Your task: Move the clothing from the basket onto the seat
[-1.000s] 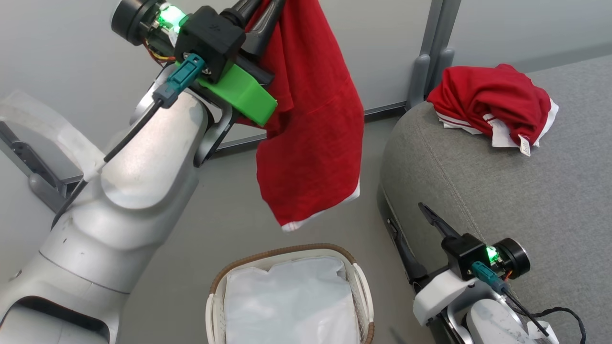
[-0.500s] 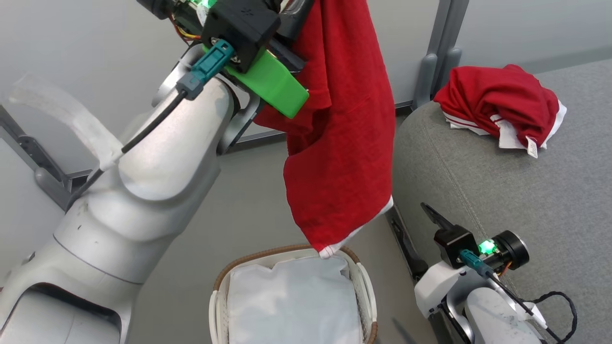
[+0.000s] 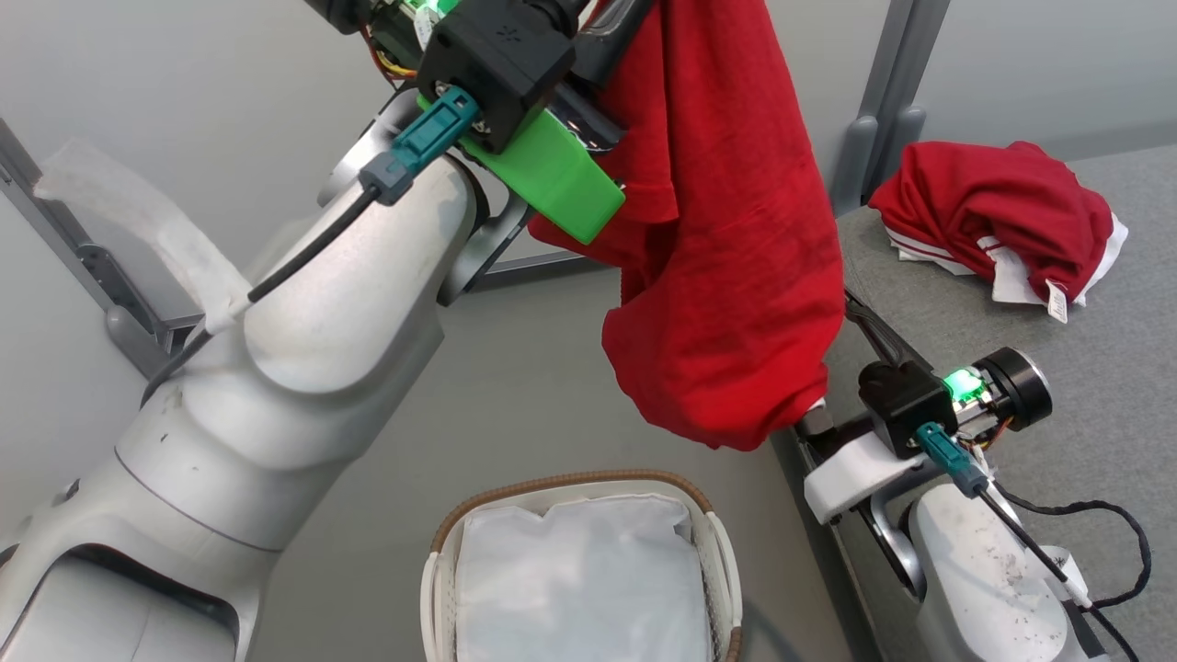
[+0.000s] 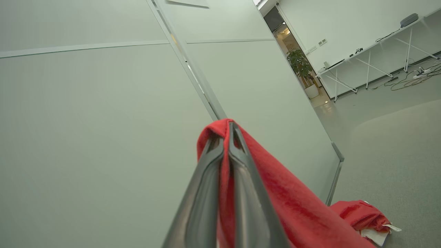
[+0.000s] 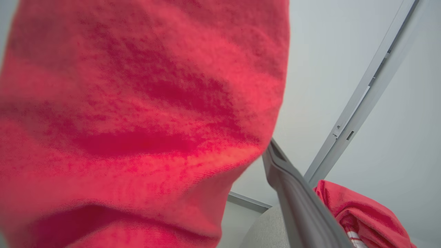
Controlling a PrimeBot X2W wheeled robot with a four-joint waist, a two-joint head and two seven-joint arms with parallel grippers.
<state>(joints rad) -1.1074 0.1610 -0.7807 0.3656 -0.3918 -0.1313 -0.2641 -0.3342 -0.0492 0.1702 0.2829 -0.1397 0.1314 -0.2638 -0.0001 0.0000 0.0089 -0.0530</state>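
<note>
The sofa (image 3: 1030, 386) is the goal, and its rounded near edge is the line to clear. Left of the sofa, the left arm (image 3: 303, 368) is raised high. Its gripper (image 4: 228, 125) is clamped tight on a fold of the shirt (image 3: 736, 276). The fingers are pressed together with red cloth squeezed between them.

The shirt hangs in a long drape beside the sofa's edge. Its lowest bulge sits just at the sofa's corner and brushes the right gripper (image 3: 874, 326). That gripper is rising toward the hanging cloth at the sofa's front edge. It looks open and holds nothing, though cloth hides one finger, so I cannot be sure how wide it stands.

The basket (image 3: 570, 480) is on the floor in front of the sofa's left end, with just its white liner (image 3: 579, 579) inside. The other shirt (image 3: 1002, 211) lies bunched on the sofa's far part.

This looks like the carry across, the last piece of the job. To do it well, keep the hold high until the trailing hem is over the cushion. Then lower and let go, so the cloth does not slide off the rounded edge. The broad grey area nearer than the bunched shirt offers free room. The right arm (image 3: 984, 570) under the drape could snag the cloth.
</note>
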